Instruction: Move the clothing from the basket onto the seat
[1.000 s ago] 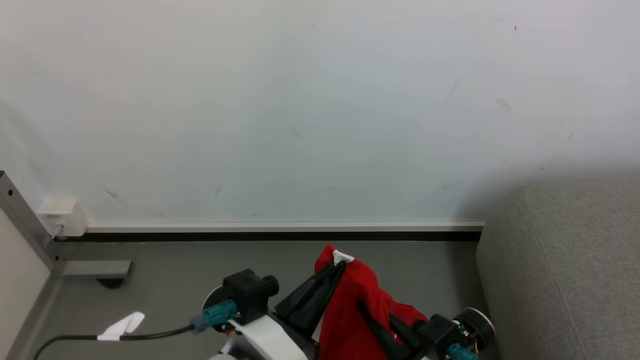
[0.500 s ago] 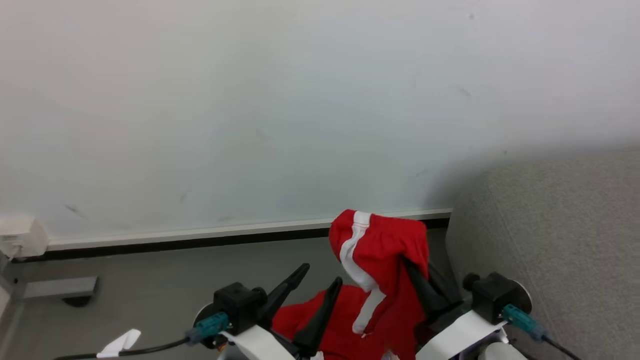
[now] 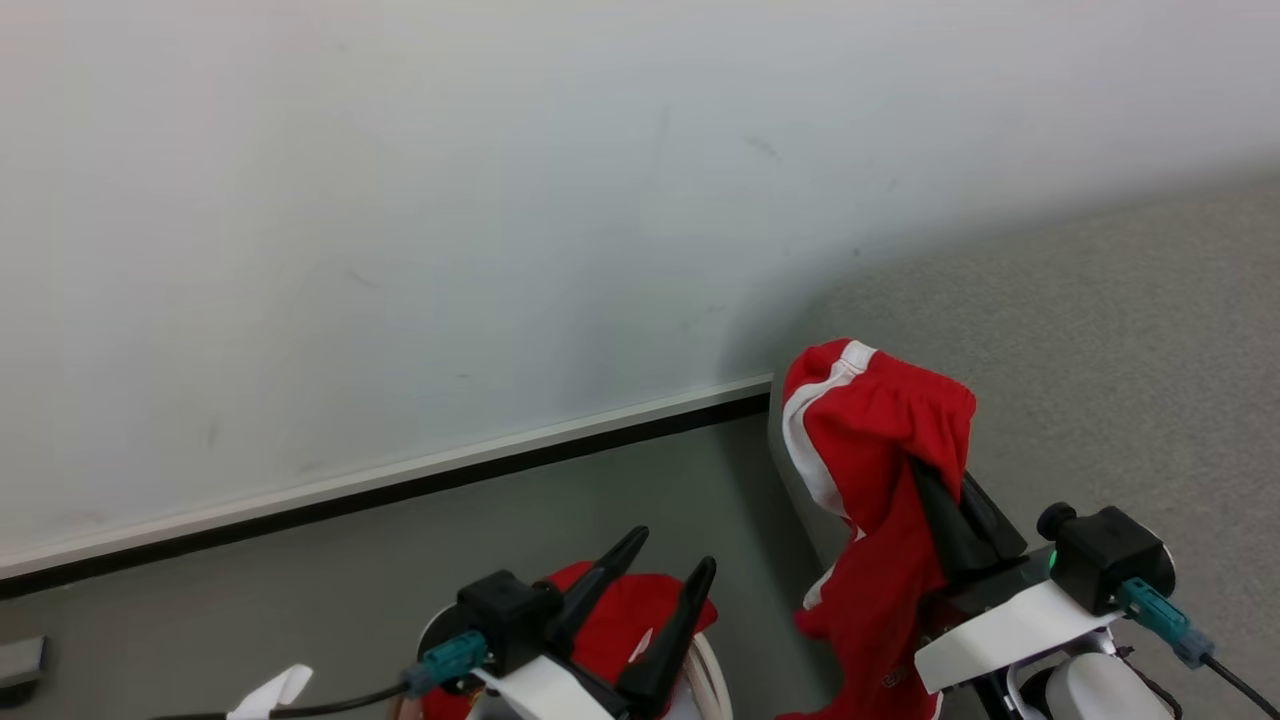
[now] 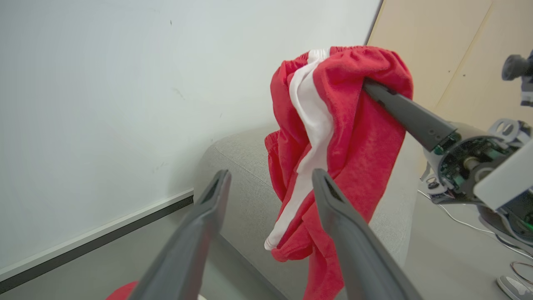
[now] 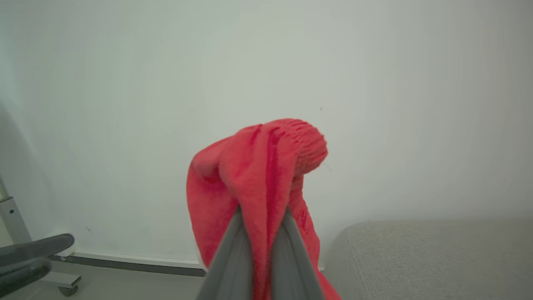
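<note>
My right gripper (image 3: 935, 500) was closed tight, its two long dark fingers pinching a fold of a bright red soft garment with a white side stripe (image 3: 870, 420). The gathered waistband stood bunched above the fingertips, and the rest of the cloth hung down past my pale forearm. In the right wrist view the red fabric was squeezed between the two fingers.

My left gripper (image 3: 672, 552) was spread wide and held nothing; its fingers pointed forward, apart from the hanging garment.

Below the left gripper there was more red clothing (image 3: 620, 620) inside the rounded cream-white plastic basket (image 3: 712, 670), of which I saw only a piece of rim.

The held garment hung in the air in front of the rounded corner of the large grey woven seat (image 3: 1100, 350). I could not tell if it touched the seat. Behind stood a pale wall (image 3: 400, 200) and under it a grey floor (image 3: 400, 560).
</note>
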Controlling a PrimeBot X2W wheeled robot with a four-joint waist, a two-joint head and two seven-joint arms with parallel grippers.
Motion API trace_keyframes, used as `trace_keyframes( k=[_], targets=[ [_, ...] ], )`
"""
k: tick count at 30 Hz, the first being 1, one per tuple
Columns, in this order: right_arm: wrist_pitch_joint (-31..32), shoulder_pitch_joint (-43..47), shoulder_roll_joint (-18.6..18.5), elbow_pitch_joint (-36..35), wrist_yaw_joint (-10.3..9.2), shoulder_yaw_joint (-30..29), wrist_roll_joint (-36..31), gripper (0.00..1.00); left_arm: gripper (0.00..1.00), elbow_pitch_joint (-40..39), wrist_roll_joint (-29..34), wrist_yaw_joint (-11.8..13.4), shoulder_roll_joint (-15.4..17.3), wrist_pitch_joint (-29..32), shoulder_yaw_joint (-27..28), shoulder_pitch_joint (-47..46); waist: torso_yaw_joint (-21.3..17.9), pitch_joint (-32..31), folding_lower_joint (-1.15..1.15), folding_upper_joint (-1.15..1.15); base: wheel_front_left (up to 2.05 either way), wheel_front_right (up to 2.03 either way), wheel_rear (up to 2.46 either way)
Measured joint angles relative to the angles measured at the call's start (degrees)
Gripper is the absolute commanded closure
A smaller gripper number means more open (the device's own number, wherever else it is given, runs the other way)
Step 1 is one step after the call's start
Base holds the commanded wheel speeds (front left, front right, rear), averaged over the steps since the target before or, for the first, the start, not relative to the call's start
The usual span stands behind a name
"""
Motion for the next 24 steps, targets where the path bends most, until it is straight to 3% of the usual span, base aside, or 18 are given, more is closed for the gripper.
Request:
trace_keyframes(
  k=[6, 13, 19, 24],
  targets=[
    [1.07, 1.16, -0.33, -3.46, 0.0, -2.44, -0.47, 1.0, 0.0, -0.14, 0.18, -0.41, -0.51, -0.31, 0.05, -0.64, -2.94, 1.65, 0.0, 0.0, 0.0, 0.0, 0.0],
    [1.9, -0.75, 0.29, -5.92, 0.0, -7.42, -1.52, 1.0, 0.0, -1.85, 1.29, -1.11, 0.22, 0.76, -0.11, -4.05, -3.57, 6.33, 0.0, 0.0, 0.0, 0.0, 0.0],
    [3.45, -13.06, 0.27, -7.54, 0.0, -17.41, -4.28, 1.0, 0.0, -5.14, 3.63, -2.83, 2.52, 2.89, 0.88, -11.61, -2.24, 14.59, 0.01, 0.0, 0.0, 0.0, 0.0],
    [6.37, -26.9, -2.25, -7.27, 0.0, -26.41, -7.28, 1.0, 0.0, -7.58, 4.74, -4.41, 3.28, 4.07, 1.62, -18.4, 0.03, 22.61, 0.01, 0.0, 0.0, 0.0, 0.0]
  ],
)
